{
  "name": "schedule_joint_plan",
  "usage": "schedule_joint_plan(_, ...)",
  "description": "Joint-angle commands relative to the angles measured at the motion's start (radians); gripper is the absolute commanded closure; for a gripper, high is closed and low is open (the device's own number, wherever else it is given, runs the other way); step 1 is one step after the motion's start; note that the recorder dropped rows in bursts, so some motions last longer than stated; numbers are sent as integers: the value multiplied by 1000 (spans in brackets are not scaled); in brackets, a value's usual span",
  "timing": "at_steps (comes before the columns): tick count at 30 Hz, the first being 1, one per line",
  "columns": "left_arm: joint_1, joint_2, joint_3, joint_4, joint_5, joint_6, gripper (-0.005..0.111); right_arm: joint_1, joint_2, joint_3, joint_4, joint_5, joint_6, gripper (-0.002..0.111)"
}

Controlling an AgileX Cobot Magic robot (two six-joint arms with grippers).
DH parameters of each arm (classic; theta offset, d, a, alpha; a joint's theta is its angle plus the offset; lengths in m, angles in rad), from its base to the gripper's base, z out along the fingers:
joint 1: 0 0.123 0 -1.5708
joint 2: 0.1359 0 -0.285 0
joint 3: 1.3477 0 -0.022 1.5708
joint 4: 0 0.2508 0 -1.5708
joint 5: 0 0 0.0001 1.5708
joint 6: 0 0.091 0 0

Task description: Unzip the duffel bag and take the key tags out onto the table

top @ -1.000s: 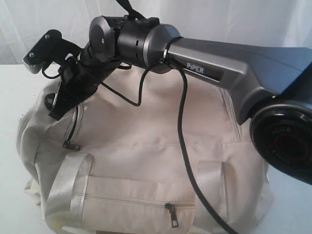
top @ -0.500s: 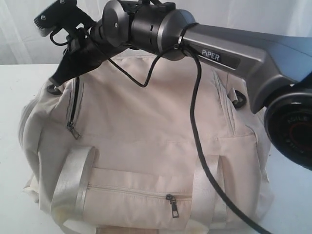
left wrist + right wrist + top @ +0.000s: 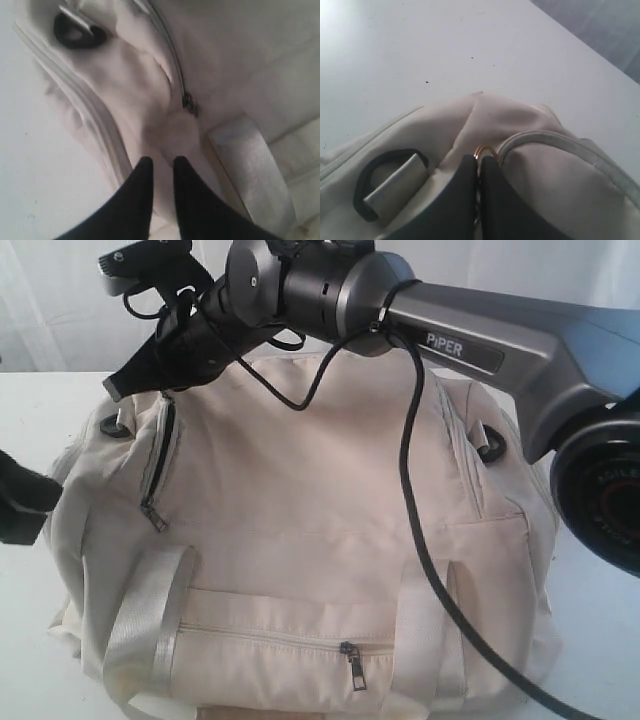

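Observation:
The cream duffel bag (image 3: 300,500) fills the table (image 3: 40,400). My right gripper (image 3: 118,388) reaches across to the bag's upper left end. In the right wrist view it (image 3: 479,159) is shut on a small gold ring (image 3: 486,148) at the bag's seam. A short grey zipper (image 3: 165,445) below it shows a dark slit, with its pull (image 3: 155,518) hanging down. My left gripper (image 3: 162,161) is open by a narrow gap over the bag's end fabric, close to the zipper pull (image 3: 190,104), holding nothing. It (image 3: 25,505) shows dark at the left edge. The key tags are hidden.
Black D-rings sit at both ends of the bag (image 3: 112,426) (image 3: 492,445). The front pocket zip (image 3: 352,660) is closed between two shiny webbing handles (image 3: 145,625). A black cable (image 3: 410,500) from the right arm hangs across the bag. White table (image 3: 420,50) lies beyond the bag's end.
The right gripper has risen along the bag's left end to its top corner. The left gripper has come into the exterior view at the left edge.

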Motion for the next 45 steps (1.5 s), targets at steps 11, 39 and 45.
schedule_joint_plan(11, -65, 177, 3, -183, -315, 174, 41, -15, -26, -43, -2, -6, 154, 108)
schedule_joint_plan(39, -126, 457, 3, -238, -372, 137, 107, -59, 7, -43, 0, -102, 147, 108)
schedule_joint_plan(45, -126, 448, 3, -238, -294, 137, 107, -60, 17, -43, 0, -159, 86, 108)
